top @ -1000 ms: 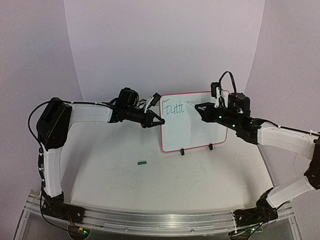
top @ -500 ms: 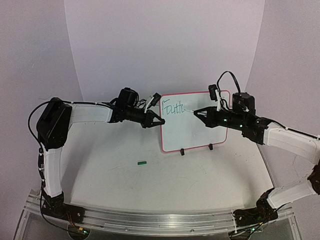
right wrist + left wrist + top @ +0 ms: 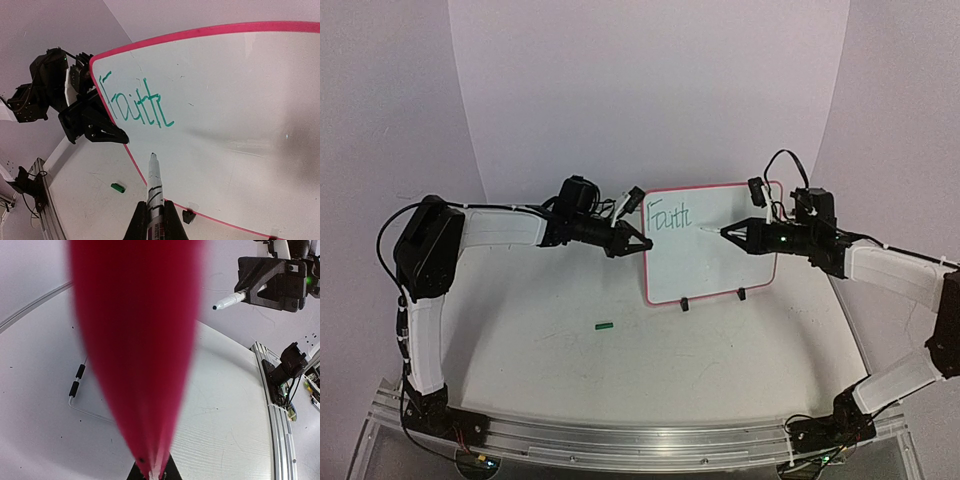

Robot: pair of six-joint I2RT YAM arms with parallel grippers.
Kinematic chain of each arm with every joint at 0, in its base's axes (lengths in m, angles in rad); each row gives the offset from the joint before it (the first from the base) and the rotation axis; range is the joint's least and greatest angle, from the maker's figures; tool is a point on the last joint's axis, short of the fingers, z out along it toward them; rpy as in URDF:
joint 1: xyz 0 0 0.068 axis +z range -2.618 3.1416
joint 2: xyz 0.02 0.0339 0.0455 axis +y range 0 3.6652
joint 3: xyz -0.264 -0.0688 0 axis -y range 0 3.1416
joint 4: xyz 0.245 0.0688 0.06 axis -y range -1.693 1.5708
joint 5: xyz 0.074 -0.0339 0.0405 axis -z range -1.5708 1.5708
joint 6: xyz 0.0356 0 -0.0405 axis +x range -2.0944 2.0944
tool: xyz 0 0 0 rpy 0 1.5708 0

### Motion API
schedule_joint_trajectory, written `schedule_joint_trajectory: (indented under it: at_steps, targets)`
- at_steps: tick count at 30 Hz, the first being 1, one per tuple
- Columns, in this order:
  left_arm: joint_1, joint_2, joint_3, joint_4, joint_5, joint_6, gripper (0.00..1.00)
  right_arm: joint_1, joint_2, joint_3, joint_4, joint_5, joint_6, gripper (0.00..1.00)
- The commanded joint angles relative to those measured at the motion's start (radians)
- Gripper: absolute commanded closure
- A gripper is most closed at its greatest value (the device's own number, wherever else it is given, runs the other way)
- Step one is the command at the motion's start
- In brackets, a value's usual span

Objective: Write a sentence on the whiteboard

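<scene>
The whiteboard, white with a red-pink rim, stands upright on two black feet at the table's middle back. Green lettering reading "Faith", the sentence, runs along its top left; the right wrist view shows the same lettering on the whiteboard. My left gripper is shut on the board's left edge; its wrist view is filled by the blurred red rim. My right gripper is shut on a white marker, whose tip points at the board just right of the lettering.
A small green marker cap lies on the table left of the board's front. The board's feet rest on the table. An aluminium rail runs along the near edge. A white curved backdrop rises behind.
A last green stroke has been added to the word. My right gripper has moved right with the marker, away from the lettering. The left arm has stayed put.
</scene>
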Motion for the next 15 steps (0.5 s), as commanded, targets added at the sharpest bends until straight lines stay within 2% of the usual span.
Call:
schedule_joint_trajectory:
  at_steps: [1,15]
  targets:
    - [-0.044,0.041,-0.014,-0.209,-0.007,0.033,1.0,-0.011,0.017,0.012,0.094,-0.007,0.017,1.0]
    - [-0.045,0.037,-0.015,-0.212,-0.009,0.037,1.0,-0.027,0.103,0.066,0.221,0.075,0.094,1.0]
